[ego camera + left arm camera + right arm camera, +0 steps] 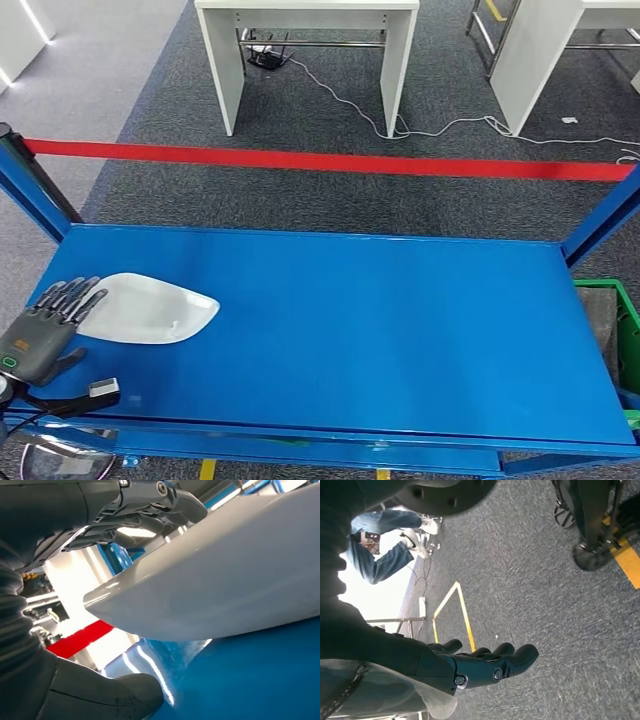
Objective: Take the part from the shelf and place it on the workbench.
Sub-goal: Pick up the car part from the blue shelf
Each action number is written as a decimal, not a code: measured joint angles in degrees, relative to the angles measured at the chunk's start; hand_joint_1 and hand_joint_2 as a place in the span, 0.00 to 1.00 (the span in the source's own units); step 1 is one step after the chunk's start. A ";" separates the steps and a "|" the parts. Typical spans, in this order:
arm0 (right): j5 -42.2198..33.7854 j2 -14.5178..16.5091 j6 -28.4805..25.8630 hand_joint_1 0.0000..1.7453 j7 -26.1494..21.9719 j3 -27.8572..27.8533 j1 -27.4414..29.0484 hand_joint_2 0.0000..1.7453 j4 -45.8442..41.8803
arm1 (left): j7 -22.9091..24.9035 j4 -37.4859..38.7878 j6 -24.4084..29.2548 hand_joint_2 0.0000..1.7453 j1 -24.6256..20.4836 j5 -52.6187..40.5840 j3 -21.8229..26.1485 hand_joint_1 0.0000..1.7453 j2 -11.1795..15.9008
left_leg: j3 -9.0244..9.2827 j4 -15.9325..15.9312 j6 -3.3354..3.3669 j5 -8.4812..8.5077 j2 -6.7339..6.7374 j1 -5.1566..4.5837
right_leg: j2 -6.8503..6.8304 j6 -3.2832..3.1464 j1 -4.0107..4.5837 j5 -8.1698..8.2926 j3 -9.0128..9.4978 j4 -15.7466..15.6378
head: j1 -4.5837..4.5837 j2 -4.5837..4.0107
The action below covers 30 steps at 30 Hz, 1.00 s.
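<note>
Here the white moulded part (147, 309) lies on the blue workbench (377, 330), at about nine o'clock of its top.
The left hand (47, 328) is at the part's nine o'clock end, fingers (75, 298) straight above its edge and thumb (113, 695) below; whether they grip it I cannot tell. The right hand (482, 666) hangs over grey carpet (546, 590), fingers extended, holding nothing.

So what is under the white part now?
The white part lies on the blue workbench. The left hand has fingers on its end; the surface directly beneath is hidden.
</note>
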 joint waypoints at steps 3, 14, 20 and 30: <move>0.12 0.00 -0.02 0.00 -0.04 0.01 -0.12 1.00 0.00 | -0.36 0.66 0.07 1.00 -0.12 0.45 0.10 0.97 -0.45 | -0.05 0.02 -0.65 0.01 -0.04 -0.17 | 0.04 -0.24 0.18 0.17 1.09 -1.58 | -0.07 0.00; 1.37 0.03 -0.15 0.00 -0.16 -0.02 0.03 1.00 0.00 | -3.12 2.83 6.01 1.00 1.29 1.00 -0.78 0.00 -4.61 | -4.11 10.31 -2.59 -3.54 0.12 0.47 | -0.03 -1.49 -0.09 0.78 1.51 -2.12 | -0.41 0.00; 2.01 0.03 -0.03 0.00 -0.31 -0.08 -0.18 1.00 0.00 | -3.43 2.89 9.71 1.00 0.08 -1.36 -1.24 0.00 -6.63 | 0.59 -0.54 -0.80 -0.09 0.07 -0.01 | -0.08 -0.08 0.08 0.60 1.36 -2.14 | -0.33 0.00; 2.34 0.00 0.04 0.00 -0.31 -0.64 -0.01 1.00 0.02 | -3.60 3.71 10.22 1.00 -1.76 -2.44 -2.17 0.24 -10.17 | 0.82 -1.08 0.10 0.33 0.14 0.37 | -0.11 1.31 -0.53 -1.58 -2.36 5.35 | 0.06 0.00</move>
